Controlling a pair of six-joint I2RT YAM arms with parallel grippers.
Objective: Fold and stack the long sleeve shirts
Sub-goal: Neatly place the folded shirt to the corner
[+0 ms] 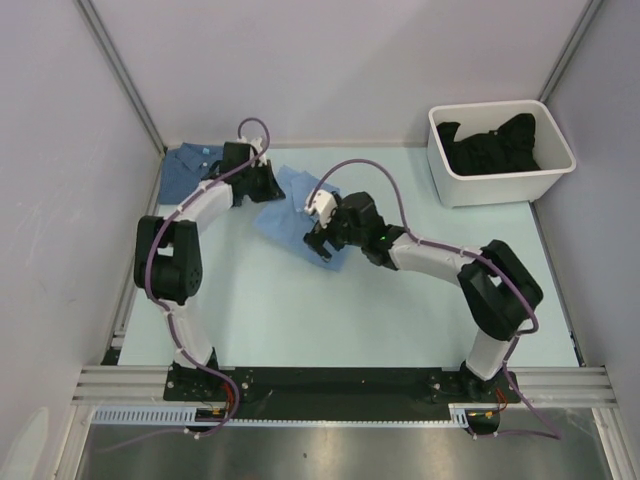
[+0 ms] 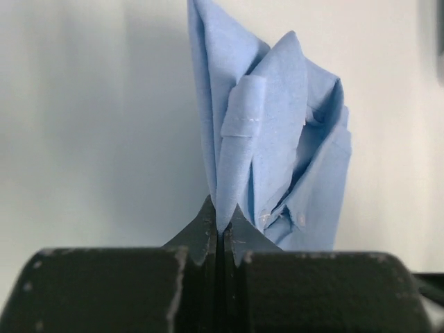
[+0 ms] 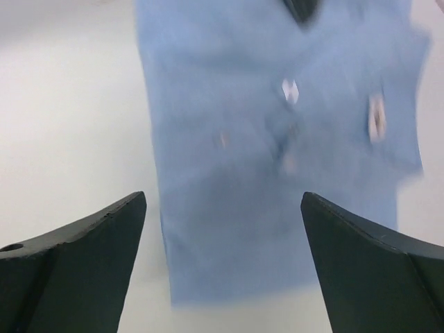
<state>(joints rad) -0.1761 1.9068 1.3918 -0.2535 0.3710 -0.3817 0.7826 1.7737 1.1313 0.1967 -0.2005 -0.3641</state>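
**Left pincer grips the pale shirt, right pincer stands wide over it**

Black fingertips of the left pincer (image 2: 222, 229) are pressed together on a fold of the light blue shirt (image 2: 277, 139), and the pinched cloth bunches up just beyond the tips. From above, that pincer sits at the shirt's far left edge. The right pincer (image 3: 223, 198) is spread wide over the shirt's near end. Its wrist view shows the cloth lying flat between the two fingers, with pale buttons (image 3: 290, 89) blurred. Whether those fingers touch the cloth cannot be told.

The shirt lies mid-desk (image 1: 400, 310) between the two pincers. The darker blue shirt (image 1: 190, 165) lies in the far left corner, just beyond the left pincer, with a small turquoise label (image 1: 207, 150) at the collar, too small to read. A white bin (image 1: 500, 185) at the far right holds dark clothes (image 1: 495, 145).
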